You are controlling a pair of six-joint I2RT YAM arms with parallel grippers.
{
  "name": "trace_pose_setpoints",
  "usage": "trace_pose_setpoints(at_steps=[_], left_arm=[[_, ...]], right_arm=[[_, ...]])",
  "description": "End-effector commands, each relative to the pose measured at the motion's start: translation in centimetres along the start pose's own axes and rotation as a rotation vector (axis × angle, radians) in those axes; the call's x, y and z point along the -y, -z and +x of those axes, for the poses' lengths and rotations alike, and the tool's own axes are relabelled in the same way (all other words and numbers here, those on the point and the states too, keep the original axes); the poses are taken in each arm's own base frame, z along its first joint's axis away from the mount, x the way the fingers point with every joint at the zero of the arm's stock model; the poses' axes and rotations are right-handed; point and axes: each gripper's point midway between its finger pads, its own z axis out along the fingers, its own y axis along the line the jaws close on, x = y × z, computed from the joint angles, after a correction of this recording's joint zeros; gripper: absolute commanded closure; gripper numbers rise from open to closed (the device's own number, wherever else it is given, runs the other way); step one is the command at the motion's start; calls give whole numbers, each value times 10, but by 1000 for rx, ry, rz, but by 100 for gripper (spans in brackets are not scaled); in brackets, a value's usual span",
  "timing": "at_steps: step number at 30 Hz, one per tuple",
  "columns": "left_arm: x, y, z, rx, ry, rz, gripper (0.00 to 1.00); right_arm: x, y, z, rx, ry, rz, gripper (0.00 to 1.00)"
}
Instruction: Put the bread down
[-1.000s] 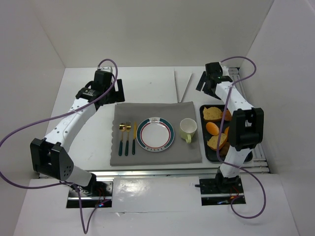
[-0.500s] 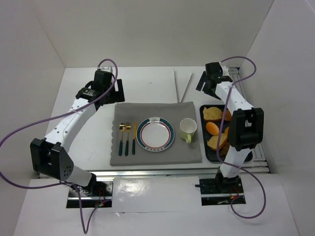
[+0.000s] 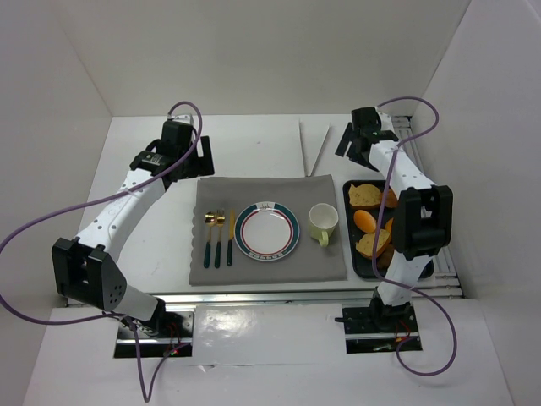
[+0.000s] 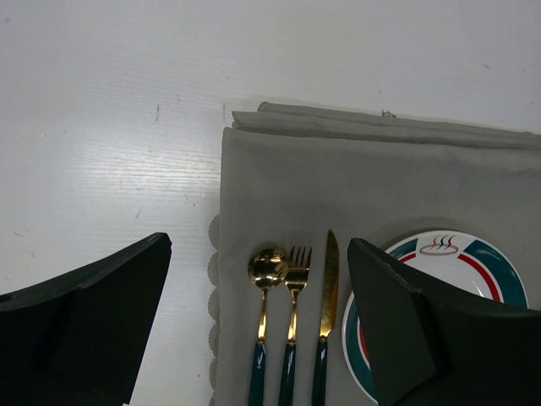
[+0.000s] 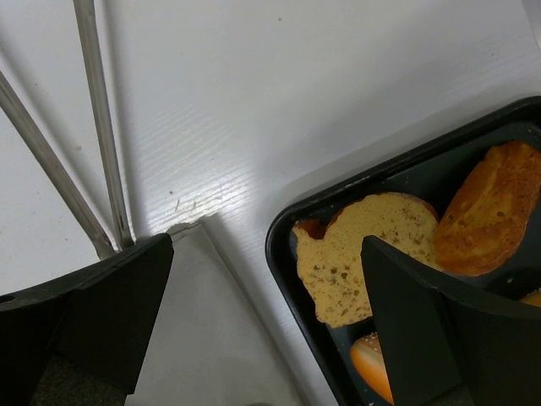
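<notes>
Right gripper (image 5: 266, 326), fingers spread wide and empty, hovers over the rear corner of the black tray (image 5: 281, 241), where the bread slice (image 5: 363, 254) lies flat. Light, soft and crumbly, it is probably best pinched gently across its crust edges. Left gripper (image 4: 258, 330), likewise spread and empty, hangs above the cutlery (image 4: 293, 321)

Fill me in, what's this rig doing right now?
Nothing picked up yet. The right gripper is open and empty above the far corner of the black tray, beside a bread slice. The left gripper is open over the grey mat, above the cutlery. The plate is bare.
</notes>
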Motion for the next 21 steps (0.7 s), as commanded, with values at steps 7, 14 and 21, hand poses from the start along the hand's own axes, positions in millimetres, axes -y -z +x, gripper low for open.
trace_pose_setpoints(at_steps=[7,14,21], left_arm=[[7,12,-17,47,26,28,0],[7,12,-17,47,35,29,0],[11,12,-19,52,65,41,0]], right_arm=[[-8,20,-30,111,-29,-39,0],[-23,35,-47,197,-1,-58,0],[-66,62,-68,392,54,-171,0]])
